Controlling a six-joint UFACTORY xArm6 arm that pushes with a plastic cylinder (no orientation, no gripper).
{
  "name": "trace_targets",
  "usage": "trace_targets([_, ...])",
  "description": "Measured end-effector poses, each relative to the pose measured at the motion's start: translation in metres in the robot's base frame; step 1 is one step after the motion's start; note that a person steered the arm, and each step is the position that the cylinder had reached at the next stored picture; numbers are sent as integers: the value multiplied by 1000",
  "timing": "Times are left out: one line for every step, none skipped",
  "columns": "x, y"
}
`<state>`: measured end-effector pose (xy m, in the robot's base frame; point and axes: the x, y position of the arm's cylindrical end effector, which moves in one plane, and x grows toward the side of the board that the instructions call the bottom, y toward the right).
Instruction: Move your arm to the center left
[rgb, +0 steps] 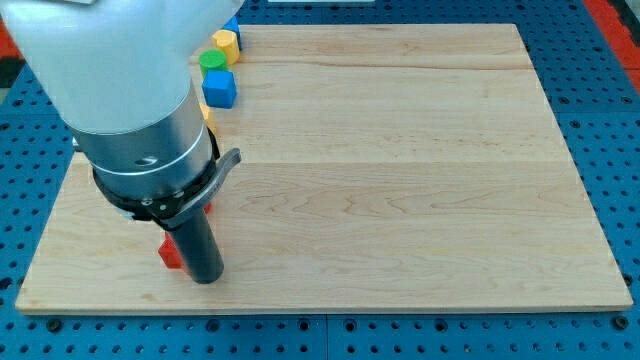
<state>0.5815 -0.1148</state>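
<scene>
My tip (205, 279), a bare rod carrying no claw to part or clamp, is resting low-left on the tabletop (400, 180), touching a red block (171, 254); sliding straight toward the view's top would risk disturbing the blue cube (220, 89) beyond

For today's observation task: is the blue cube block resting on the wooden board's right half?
No, the blue cube block sits near the wooden board's top-left.

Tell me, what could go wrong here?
My tip sits right beside a red block near the board's bottom left. Moving off could shove it along. My big arm also hides things underneath. The blue block, green block and yellow block crowd the top left.
</scene>
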Motion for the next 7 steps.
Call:
trace_targets([1,0])
trace_targets([3,-2])
trace_targets([3,-2])
trace_targets([22,-2])
trace_targets([37,-16])
trace_targets([31,-65])
trace_targets([-30,-151])
